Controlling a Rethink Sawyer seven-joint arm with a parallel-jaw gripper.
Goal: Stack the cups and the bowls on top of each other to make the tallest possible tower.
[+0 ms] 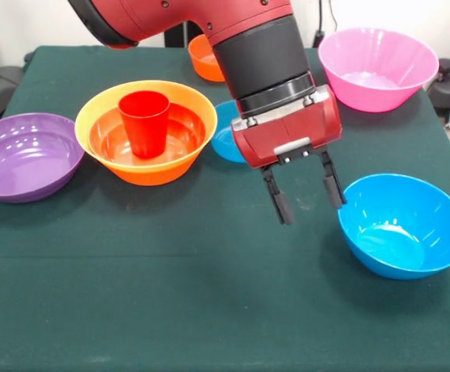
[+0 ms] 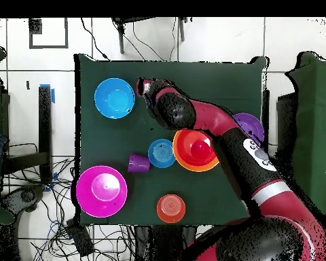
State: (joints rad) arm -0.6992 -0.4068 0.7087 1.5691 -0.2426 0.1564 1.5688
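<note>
Front view: Sawyer arm reaches down over green table, its gripper hanging empty w/ both black fingers spread apart, just left of large blue bowl. Right finger sits close to that bowl's rim; contact can't be told.

Tower stands left of centre: large orange bowl as base, shallow red-orange bowl nested inside, red cup upright in the middle. Medium purple bowl rests just beside it at table's left edge, apart from it. Small blue bowl shows partly behind the gripper body, close to the tower's right side. Small orange bowl sits farther back, partly hidden by the arm. Large pink bowl occupies the back right corner.

Overhead view: same layout, turned half round. Purple cup lies on its side next to small blue bowl, between the pink bowl and the tower. Gripper hovers near the large blue bowl, at the table's far side from the robot base. Purple bowl mostly covered by the arm.
</note>
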